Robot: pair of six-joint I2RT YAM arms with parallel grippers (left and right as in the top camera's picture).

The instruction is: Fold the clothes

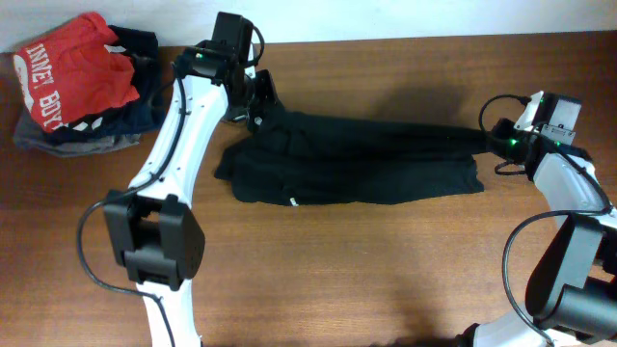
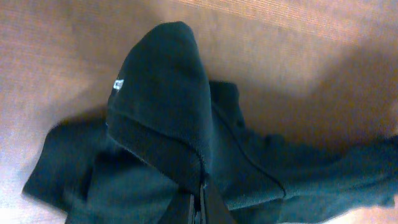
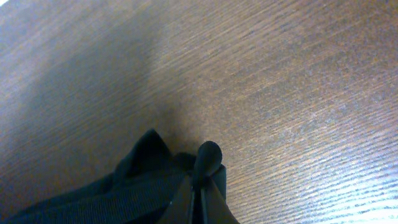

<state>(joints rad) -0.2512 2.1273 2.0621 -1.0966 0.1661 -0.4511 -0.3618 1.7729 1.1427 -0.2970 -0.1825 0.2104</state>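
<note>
A dark teal-black garment (image 1: 357, 159) lies stretched across the middle of the wooden table. My left gripper (image 1: 258, 96) is shut on the garment's left end, pinching a raised fold of the cloth (image 2: 168, 112) between its fingers (image 2: 200, 199). My right gripper (image 1: 494, 135) is shut on the garment's right end; the pinched cloth (image 3: 149, 177) bunches at its fingertips (image 3: 202, 180). The garment hangs taut between the two grippers along its far edge, and its lower part rests on the table.
A pile of clothes sits at the far left corner: a red shirt with white lettering (image 1: 72, 72) on top of dark blue and grey items (image 1: 106, 120). The wooden table (image 1: 386, 270) extends toward the front.
</note>
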